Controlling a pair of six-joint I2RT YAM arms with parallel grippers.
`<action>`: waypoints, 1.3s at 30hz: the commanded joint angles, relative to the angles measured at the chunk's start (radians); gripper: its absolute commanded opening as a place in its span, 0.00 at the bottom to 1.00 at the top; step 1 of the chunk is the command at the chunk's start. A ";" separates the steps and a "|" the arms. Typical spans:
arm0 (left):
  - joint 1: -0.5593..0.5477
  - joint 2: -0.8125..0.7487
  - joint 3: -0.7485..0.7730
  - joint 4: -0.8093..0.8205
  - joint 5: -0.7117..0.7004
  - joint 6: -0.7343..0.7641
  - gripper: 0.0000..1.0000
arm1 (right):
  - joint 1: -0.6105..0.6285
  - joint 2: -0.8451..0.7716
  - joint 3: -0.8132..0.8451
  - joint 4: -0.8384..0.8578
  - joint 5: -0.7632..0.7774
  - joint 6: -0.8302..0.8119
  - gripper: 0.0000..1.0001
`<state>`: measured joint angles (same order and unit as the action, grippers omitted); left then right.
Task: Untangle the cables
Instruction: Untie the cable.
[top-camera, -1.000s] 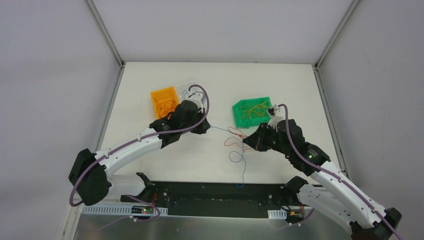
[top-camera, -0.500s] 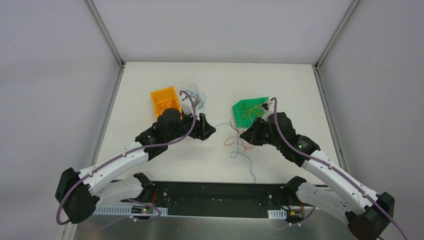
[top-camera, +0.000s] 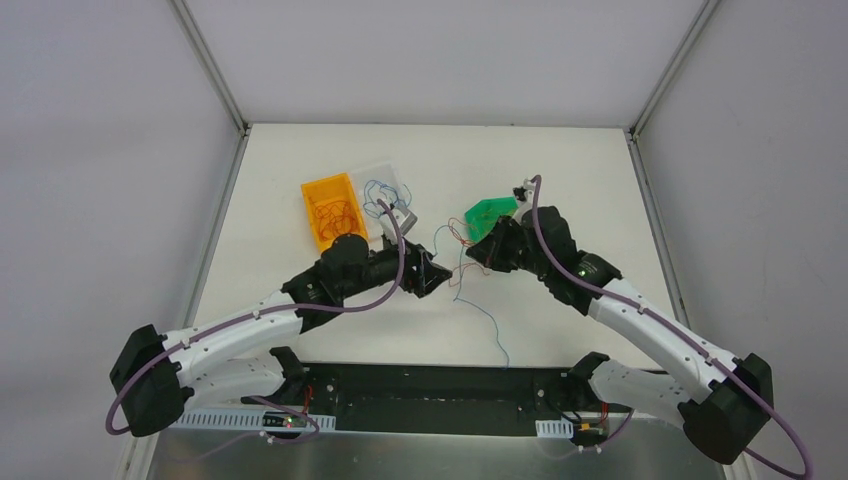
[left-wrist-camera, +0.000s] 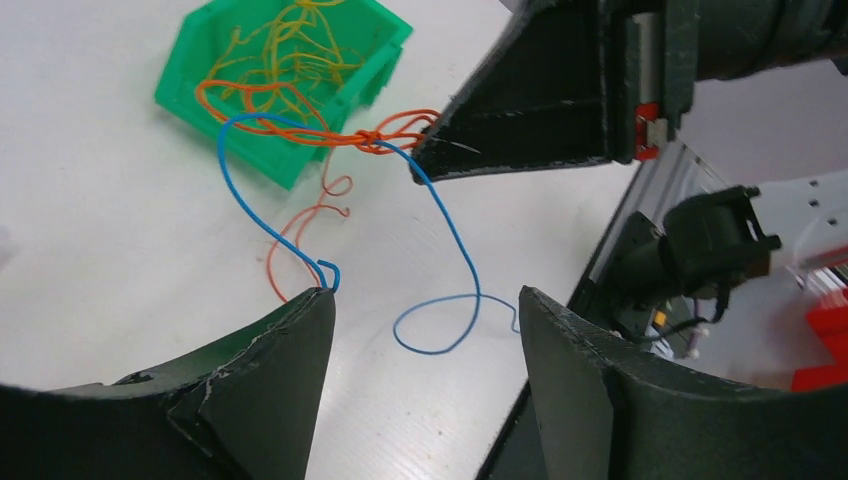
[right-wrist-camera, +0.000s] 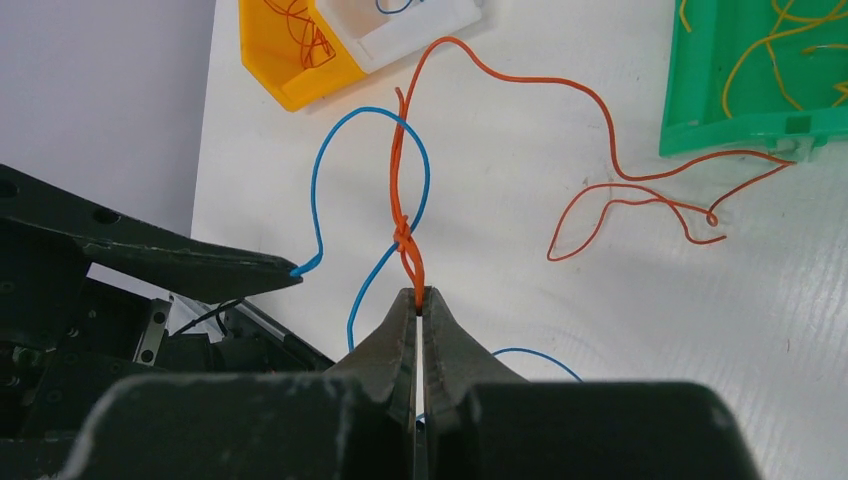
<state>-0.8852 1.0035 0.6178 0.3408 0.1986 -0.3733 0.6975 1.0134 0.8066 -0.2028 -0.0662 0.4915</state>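
My right gripper (right-wrist-camera: 417, 293) is shut on a doubled orange cable (right-wrist-camera: 400, 180), just below a knot where a blue cable (right-wrist-camera: 320, 180) crosses it. The orange strand runs on in loops toward the green bin (right-wrist-camera: 730, 130). My left gripper (left-wrist-camera: 425, 295) stands open, with bare table between its fingers. The blue cable (left-wrist-camera: 450, 230) has a hooked end that touches one left fingertip (left-wrist-camera: 318, 300) but is not clamped. From above, the left gripper (top-camera: 435, 275) and the right gripper (top-camera: 478, 255) sit close together at mid-table, and the blue cable (top-camera: 490, 325) trails toward the near edge.
An orange bin (top-camera: 312, 192) and a white tray (top-camera: 385, 172), each with wires in it, sit at the back left. The green bin (top-camera: 490, 208) with yellow wires lies behind the right gripper. A dark gap runs along the table's near edge (top-camera: 440, 385).
My left gripper has opened and let go of the blue cable, then moved right toward the middle. My right gripper, still shut, has carried the orange cable back and to the left.
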 joint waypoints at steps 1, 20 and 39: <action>-0.015 -0.014 0.056 0.008 -0.179 0.024 0.70 | 0.001 0.008 0.052 0.063 0.011 0.013 0.00; -0.045 -0.051 0.088 -0.072 -0.249 0.014 0.80 | 0.002 0.042 0.068 0.059 0.043 -0.018 0.00; -0.044 0.276 0.258 -0.116 -0.115 -0.020 0.00 | 0.000 0.028 0.079 0.072 0.010 0.002 0.00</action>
<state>-0.9234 1.2808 0.8219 0.2451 0.1505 -0.4068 0.6975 1.0660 0.8379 -0.1669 -0.0486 0.4885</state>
